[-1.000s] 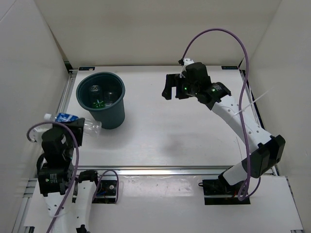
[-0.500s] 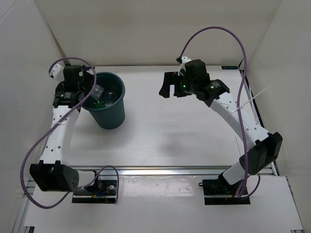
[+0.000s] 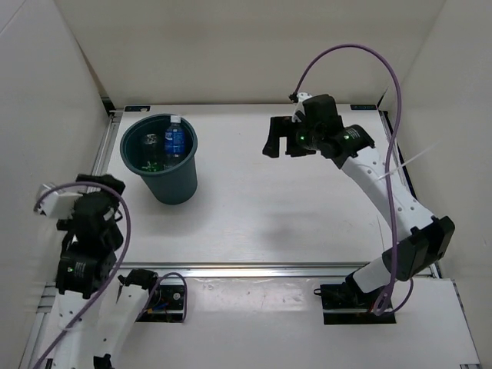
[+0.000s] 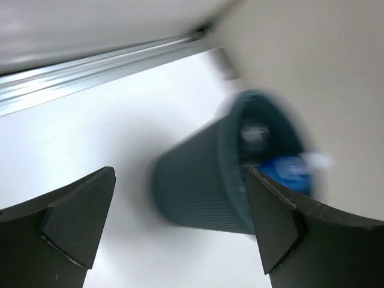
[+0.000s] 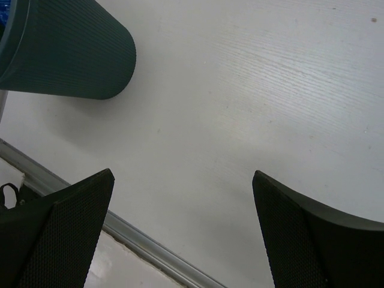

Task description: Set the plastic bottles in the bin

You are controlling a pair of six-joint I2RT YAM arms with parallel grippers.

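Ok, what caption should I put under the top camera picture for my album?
Blue-label bottle in the teal bin, with the left arm and right arm either side.

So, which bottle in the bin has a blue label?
The clear bottle on the right side inside the bin, its white cap pointing to the far rim. The green bottle to its left shows no blue.

Bright, even, diffuse light fills the white enclosure in the top view. The desk (image 3: 307, 200) shows only one faint, soft shadow toward the middle of its near edge. The left wrist view is heavily blurred, smearing the bin (image 4: 198, 186) and the blue-labelled bottle (image 4: 285, 171). The right wrist view is crisp and shows the desk's grain. The fingers (image 5: 57, 240) of the right tool (image 5: 183, 173) are dark silhouettes.
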